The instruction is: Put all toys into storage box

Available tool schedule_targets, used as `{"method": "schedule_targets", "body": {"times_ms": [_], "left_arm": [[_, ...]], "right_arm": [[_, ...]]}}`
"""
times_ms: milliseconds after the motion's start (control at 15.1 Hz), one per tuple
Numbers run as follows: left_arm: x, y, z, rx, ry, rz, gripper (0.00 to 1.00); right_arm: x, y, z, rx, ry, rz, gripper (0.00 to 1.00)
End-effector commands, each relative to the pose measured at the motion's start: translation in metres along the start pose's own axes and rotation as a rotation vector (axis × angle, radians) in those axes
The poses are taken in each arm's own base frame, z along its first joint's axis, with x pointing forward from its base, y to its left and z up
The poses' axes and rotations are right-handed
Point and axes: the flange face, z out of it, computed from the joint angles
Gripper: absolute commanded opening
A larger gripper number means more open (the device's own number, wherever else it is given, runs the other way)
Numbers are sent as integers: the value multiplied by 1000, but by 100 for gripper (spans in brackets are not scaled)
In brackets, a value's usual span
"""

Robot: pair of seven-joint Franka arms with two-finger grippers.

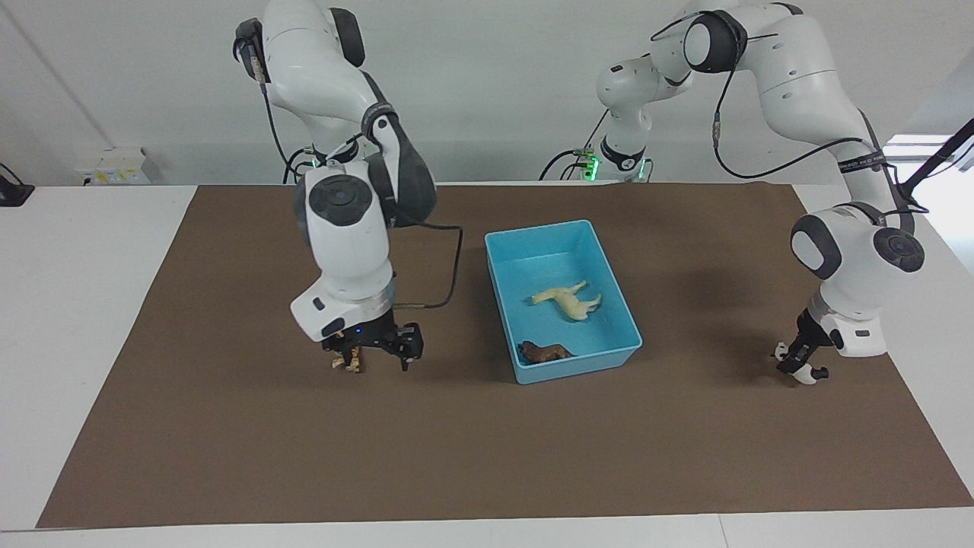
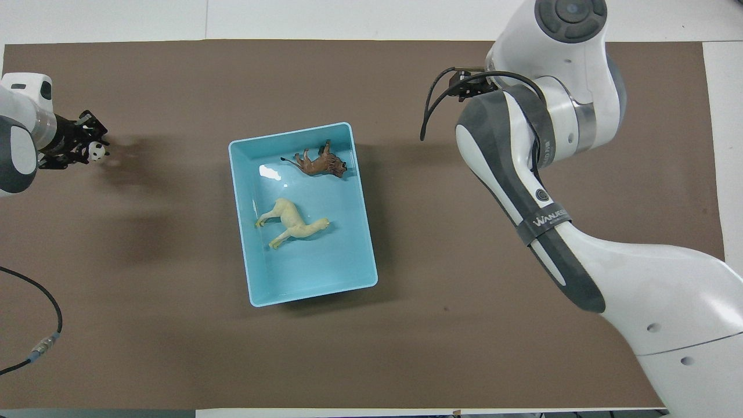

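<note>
The light-blue storage box (image 1: 618, 304) (image 2: 360, 220) stands mid-table. In it lie the cream-white horse (image 1: 567, 299) (image 2: 293, 223) and the dark brown shaggy animal (image 1: 545, 352) (image 2: 319, 164). My right gripper (image 1: 380, 356) is high over the mat toward the right arm's end, fingers apart. The orange striped tiger (image 1: 346, 364) shows partly at one finger; in the overhead view the arm hides it. My left gripper (image 1: 797, 364) (image 2: 78, 145) is down at the mat toward the left arm's end, shut across the middle of the black-and-white panda (image 1: 811, 374) (image 2: 97, 152).
A brown mat (image 1: 487, 457) covers the white table (image 1: 76, 304). The right arm's cable (image 1: 455, 266) hangs between that arm and the box. A cable (image 2: 40, 325) lies near the left arm's base.
</note>
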Motion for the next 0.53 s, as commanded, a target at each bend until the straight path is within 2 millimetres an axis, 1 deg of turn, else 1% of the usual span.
{"method": "schedule_targets", "body": {"times_ms": [0, 66, 133, 199, 265, 332, 398, 464], "left_arm": [[-56, 42, -85, 47, -37, -18, 0], [-93, 68, -113, 68, -49, -56, 0], [-127, 92, -131, 81, -53, -105, 0], [-161, 116, -148, 70, -57, -133, 0], [-200, 143, -153, 54, -81, -143, 0], [-231, 161, -153, 44, -90, -143, 0], [-255, 171, -148, 45, -99, -154, 0], [-272, 175, -141, 28, -95, -172, 0]], "right_arm": [[-50, 47, 45, 27, 23, -30, 100], [-57, 53, 55, 28, 26, -29, 100], [-59, 58, 61, 26, 22, -25, 100], [-60, 69, 66, 21, 13, -12, 100], [-59, 75, 68, 24, 6, 2, 100], [-62, 76, 71, 52, -10, 34, 100], [-65, 75, 75, 86, -24, 60, 100], [-68, 75, 78, 107, -30, 71, 100]]}}
